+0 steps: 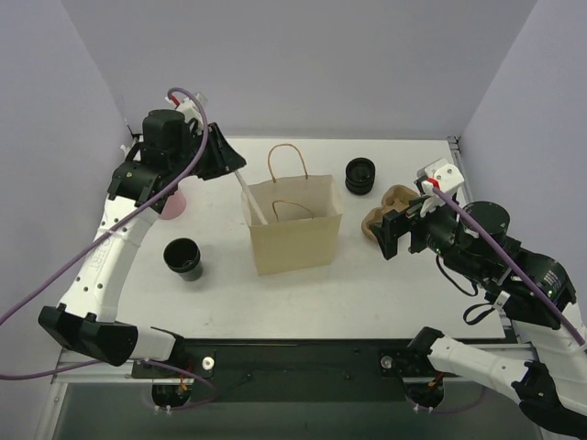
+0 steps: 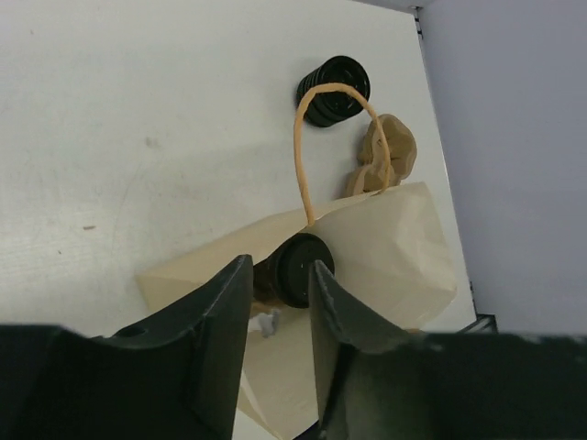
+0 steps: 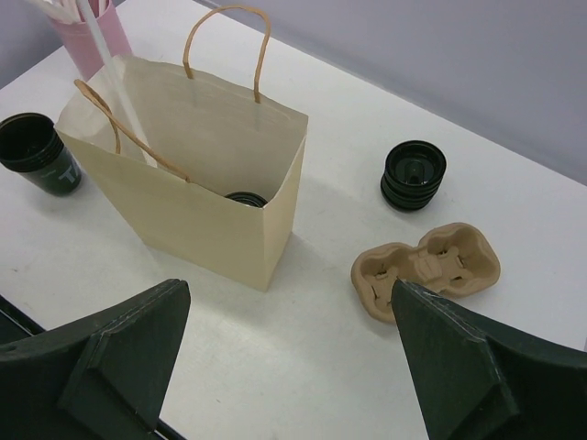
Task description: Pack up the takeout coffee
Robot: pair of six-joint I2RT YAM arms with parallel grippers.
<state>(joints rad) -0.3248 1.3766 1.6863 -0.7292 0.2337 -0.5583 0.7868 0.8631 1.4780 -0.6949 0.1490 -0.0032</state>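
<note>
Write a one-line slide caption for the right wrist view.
Takeout coffee inside the upright paper bag, cup carrier and black rings alongside.

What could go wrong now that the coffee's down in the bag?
The left gripper hangs above the paper bag, near the leaning white stick and a handle; pulling away could snag either and tip the bag. The takeout coffee sits near one end, so the light bag might topple.

The takeout coffee [image 2: 298, 269] sits inside the paper bag [image 1: 295, 240], with the cup carrier [image 1: 385, 213] to its right.
</note>
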